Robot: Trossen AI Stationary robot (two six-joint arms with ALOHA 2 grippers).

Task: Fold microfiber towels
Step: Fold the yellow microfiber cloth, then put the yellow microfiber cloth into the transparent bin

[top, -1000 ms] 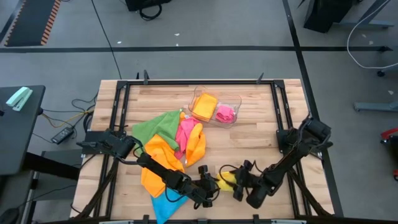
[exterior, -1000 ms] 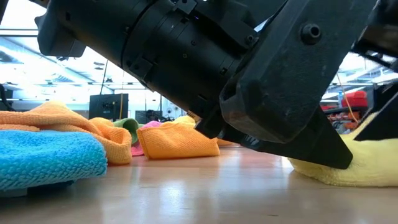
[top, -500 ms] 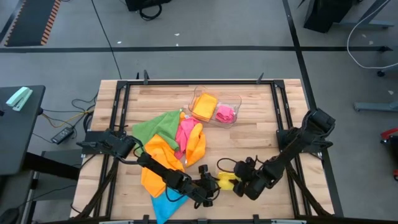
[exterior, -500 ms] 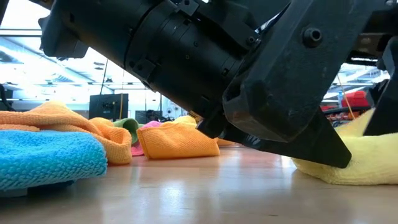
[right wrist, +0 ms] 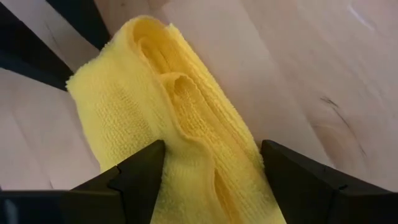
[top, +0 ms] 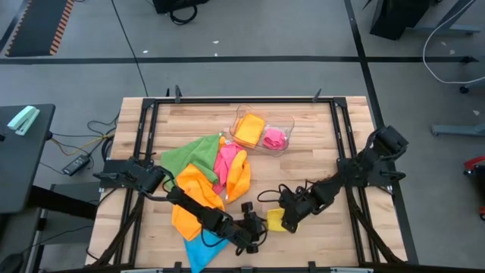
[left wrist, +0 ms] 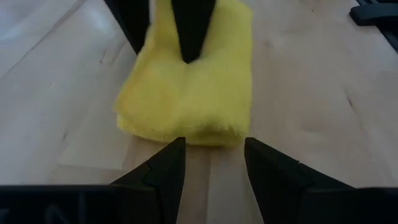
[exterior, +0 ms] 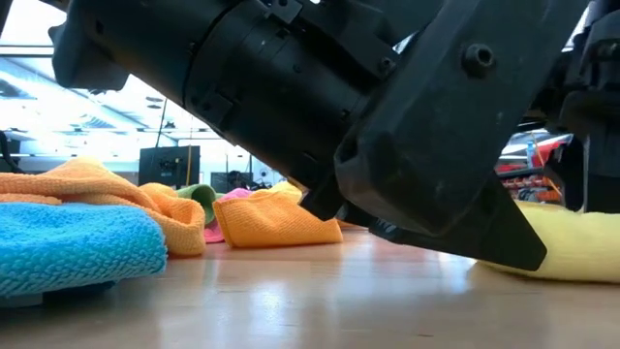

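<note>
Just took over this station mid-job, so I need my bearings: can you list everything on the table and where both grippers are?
Yellow towel: one, folded, near front edge, between the two grippers.
Blue towel: one, front left edge, partly under the left arm.
Orange towels: at least two, loose pile left of centre.
Green towel: one, top left of the pile.
Pink towel: one, in the pile.
Clear tray: one, back centre, holding an orange and a pink folded cloth.
Table: one, light wood.
Left gripper: open, at the yellow towel's left side.
Right gripper: open, fingers straddling the yellow towel.
</note>
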